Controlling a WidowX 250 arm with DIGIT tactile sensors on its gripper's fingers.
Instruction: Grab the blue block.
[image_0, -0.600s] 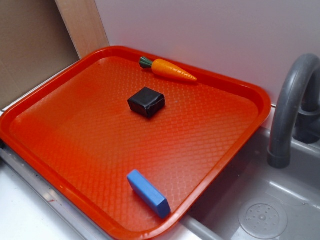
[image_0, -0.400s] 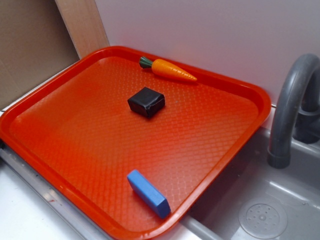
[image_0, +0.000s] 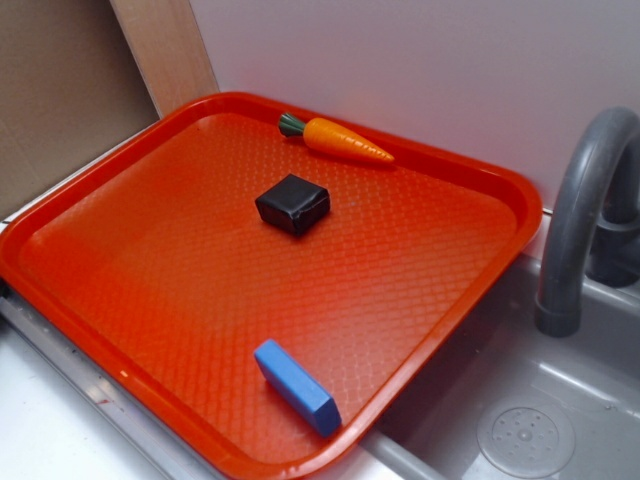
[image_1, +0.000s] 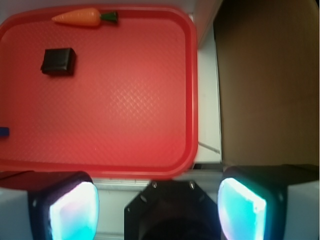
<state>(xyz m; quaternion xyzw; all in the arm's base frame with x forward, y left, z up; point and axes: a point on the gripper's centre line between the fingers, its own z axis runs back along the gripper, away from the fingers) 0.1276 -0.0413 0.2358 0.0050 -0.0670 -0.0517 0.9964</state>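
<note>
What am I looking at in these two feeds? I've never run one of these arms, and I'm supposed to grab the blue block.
One feed is a fixed outside camera looking down on the workspace; the arm itself is not in it. The other camera rides on the robot's wrist, so the two glowing pads at its bottom edge are the fingers of the hand, standing apart with nothing between them.

An orange tray sits beside a grey toy sink with a faucet. On the tray lie a toy carrot at the far rim, a black block near the middle, and the blue block by the near rim. In the wrist feed the blue block is only a sliver at the left edge.
</note>
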